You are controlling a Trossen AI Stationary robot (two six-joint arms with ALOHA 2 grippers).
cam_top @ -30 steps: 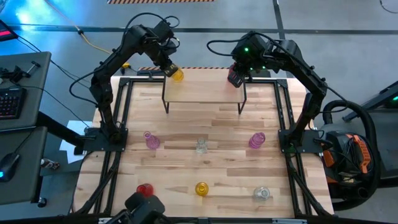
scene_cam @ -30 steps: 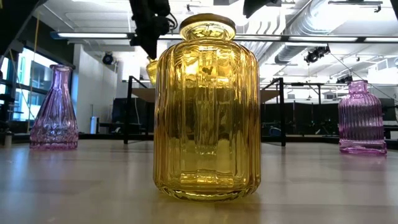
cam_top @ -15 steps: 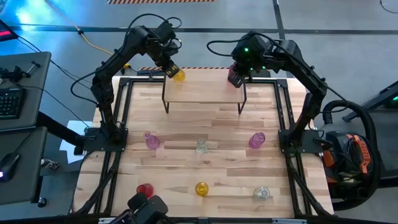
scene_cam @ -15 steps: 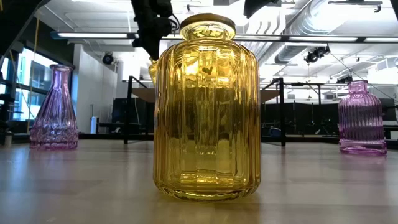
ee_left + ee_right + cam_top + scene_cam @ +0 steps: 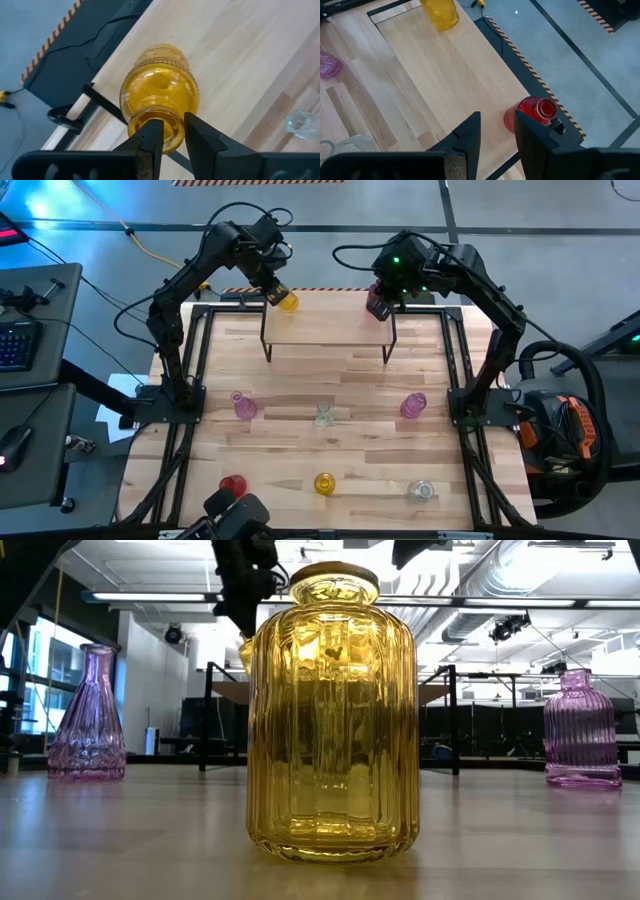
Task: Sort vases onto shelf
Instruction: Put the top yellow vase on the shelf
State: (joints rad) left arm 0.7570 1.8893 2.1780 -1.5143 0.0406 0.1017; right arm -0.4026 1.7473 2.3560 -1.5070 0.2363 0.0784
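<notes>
Little has shifted over the last second: my left arm has stayed at the shelf's left end, only opening its fingers a touch around the yellow vase (image 5: 287, 302) it brought there, and nothing else on the bench has moved.

Going left to right, the left gripper (image 5: 169, 131) hangs right above that yellow vase, its fingers (image 5: 151, 135) set either side of the neck. From the wrist view they look close to the glass, but I cannot tell whether they are pinching it or have just let go. The vase stands upright near the back left corner of the shelf (image 5: 330, 328).

At the shelf's right end, the right gripper (image 5: 496, 134) hovers with its fingers parted and nothing between them. The red vase (image 5: 532, 114) sits just beyond them, upright at the shelf's corner; I judge that one set down and released.

So two of the eight vases are up on the shelf. Six are left on the bench (image 5: 340, 385). In the middle row there is a pink vase (image 5: 243, 405) on the left, a clear vase (image 5: 323, 415) in the centre and a second pink vase (image 5: 413, 405) on the right. Along the near edge stand a second red vase (image 5: 233, 484), a second yellow vase (image 5: 324, 482) and a second clear vase (image 5: 421, 491).

By my reckoning the job is about a quarter done, with one of each colour pair started only for yellow and red.
</notes>
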